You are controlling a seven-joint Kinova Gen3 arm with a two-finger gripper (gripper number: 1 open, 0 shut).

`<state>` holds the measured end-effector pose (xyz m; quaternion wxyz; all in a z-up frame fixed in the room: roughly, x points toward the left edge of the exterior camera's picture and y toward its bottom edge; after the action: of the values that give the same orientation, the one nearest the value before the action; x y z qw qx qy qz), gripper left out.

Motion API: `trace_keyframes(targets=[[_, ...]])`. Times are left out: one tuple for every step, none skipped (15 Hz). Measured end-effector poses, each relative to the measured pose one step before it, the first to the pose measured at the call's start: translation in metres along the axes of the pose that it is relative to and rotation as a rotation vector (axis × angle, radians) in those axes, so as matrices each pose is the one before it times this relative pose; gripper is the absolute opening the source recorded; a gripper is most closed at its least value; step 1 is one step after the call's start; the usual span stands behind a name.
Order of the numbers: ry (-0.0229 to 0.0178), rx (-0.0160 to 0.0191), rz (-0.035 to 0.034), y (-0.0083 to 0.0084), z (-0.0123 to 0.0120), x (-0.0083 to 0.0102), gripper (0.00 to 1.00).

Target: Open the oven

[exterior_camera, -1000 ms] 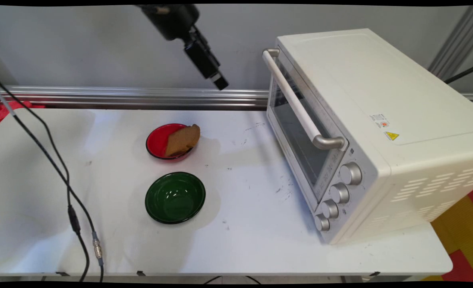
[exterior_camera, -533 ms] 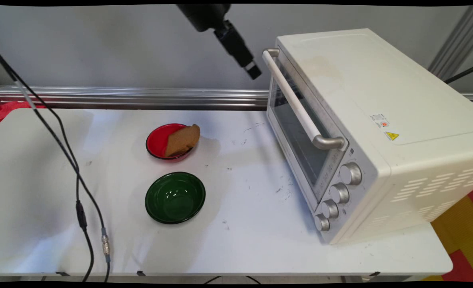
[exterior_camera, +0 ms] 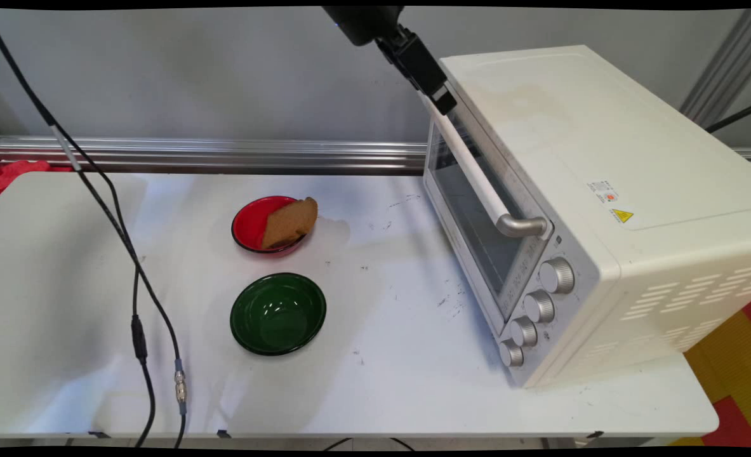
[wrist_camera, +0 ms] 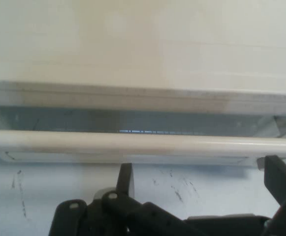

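Note:
My black gripper (exterior_camera: 444, 101) hangs at the top of the main view, right by the far end of the white oven's (exterior_camera: 604, 158) door handle (exterior_camera: 477, 174). In the hand view the cream handle bar (wrist_camera: 143, 141) runs across the picture just beyond the gripper (wrist_camera: 202, 169). The fingers (wrist_camera: 125, 173) stand apart, open, with nothing between them. The oven door (exterior_camera: 470, 216) is shut.
A red bowl (exterior_camera: 252, 223) holding a brown slice of bread (exterior_camera: 289, 222) sits mid-table. An empty green bowl (exterior_camera: 278, 313) lies nearer the front. Black cables (exterior_camera: 137, 298) hang at the left. An aluminium rail (exterior_camera: 210, 154) runs along the table's back edge.
The gripper has travelled to the right, from above the table's back middle to the far end of the oven handle. The cables swung along with it.

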<state>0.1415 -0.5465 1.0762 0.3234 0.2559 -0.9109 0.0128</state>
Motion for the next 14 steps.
trace_keyframes(targets=[[0.00149, -0.00012, 0.00293, -0.00038, 0.00199, 0.00095, 1.00], [0.00243, -0.00007, 0.00355, -0.00037, 0.00194, 0.00098, 1.00], [0.00246, 0.00039, 0.00406, -0.00027, 0.00096, 0.00053, 0.00], [0.00354, 0.00003, 0.00698, -0.00037, 0.00155, 0.00110, 0.00], [0.00310, 0.00048, 0.00687, -0.00047, 0.00175, 0.00114, 0.00], [0.00167, 0.00173, 0.00589, -0.00086, 0.00225, 0.00059, 0.00], [0.00056, 0.00134, 0.00305, -0.00083, 0.00177, 0.00028, 0.00], [-0.00141, 0.00219, 0.00241, -0.00115, 0.00250, -0.00017, 0.00], [-0.00173, 0.00210, -0.00105, -0.00161, 0.00333, -0.00064, 0.00], [-0.00175, 0.00040, -0.00298, -0.00152, 0.00404, -0.00071, 0.00], [-0.00063, -0.00028, -0.00337, -0.00179, 0.00498, -0.00085, 0.00], [0.00029, -0.00192, -0.00306, -0.00145, 0.00540, -0.00038, 0.00], [0.00076, -0.00273, -0.00359, -0.00121, 0.00549, -0.00064, 0.00], [0.00137, -0.00255, -0.00277, -0.00046, 0.00381, -0.00056, 0.00]])
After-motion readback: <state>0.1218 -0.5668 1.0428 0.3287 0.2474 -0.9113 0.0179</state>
